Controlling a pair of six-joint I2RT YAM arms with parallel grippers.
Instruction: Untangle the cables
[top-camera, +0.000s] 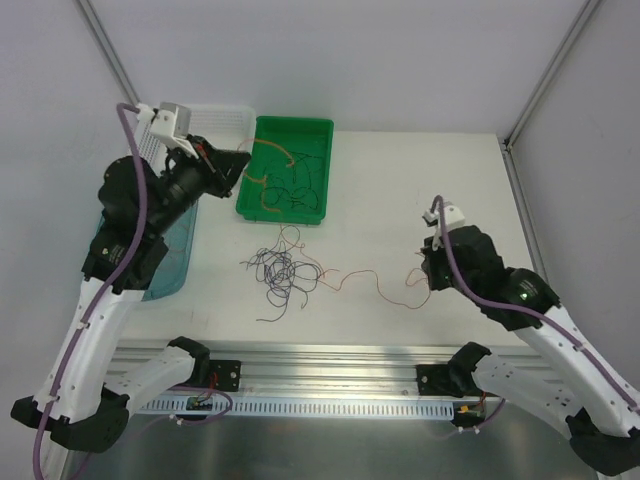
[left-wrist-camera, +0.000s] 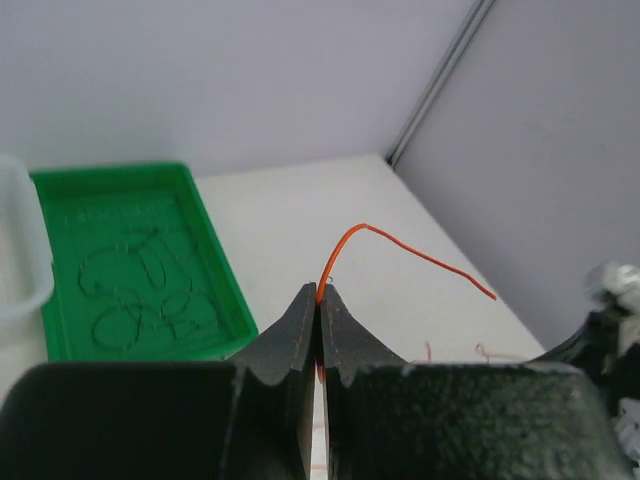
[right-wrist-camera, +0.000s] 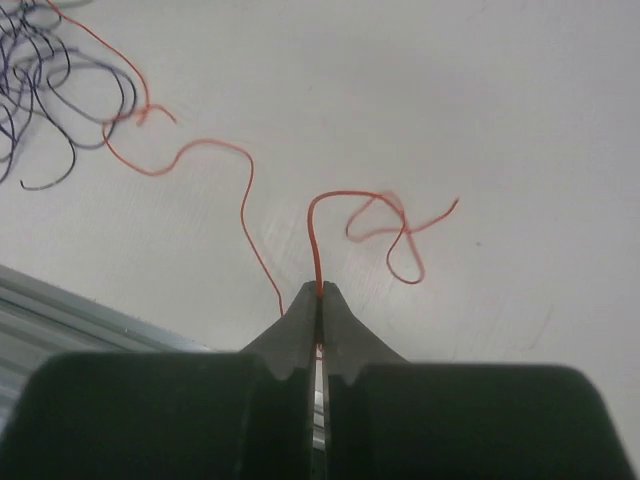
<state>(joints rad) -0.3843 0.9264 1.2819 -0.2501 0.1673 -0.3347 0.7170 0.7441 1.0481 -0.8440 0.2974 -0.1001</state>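
A tangle of thin purple-blue, black and red cables (top-camera: 280, 270) lies on the white table in front of the green tray (top-camera: 295, 122). My left gripper (top-camera: 240, 158) is raised at the tray's left edge and is shut on an orange cable (left-wrist-camera: 400, 245), which curves away from its tip (left-wrist-camera: 320, 292). My right gripper (top-camera: 427, 268) is raised over the table at the right. It is shut (right-wrist-camera: 320, 290) on a red cable (right-wrist-camera: 215, 150) that runs left to the tangle (right-wrist-camera: 40, 90). Several dark cables (top-camera: 300, 180) lie in the tray.
A white basket (top-camera: 225, 112) stands behind the left gripper and a teal see-through tray (top-camera: 170, 260) lies under the left arm. A metal rail (top-camera: 320, 380) runs along the near table edge. Enclosure walls and posts surround the table.
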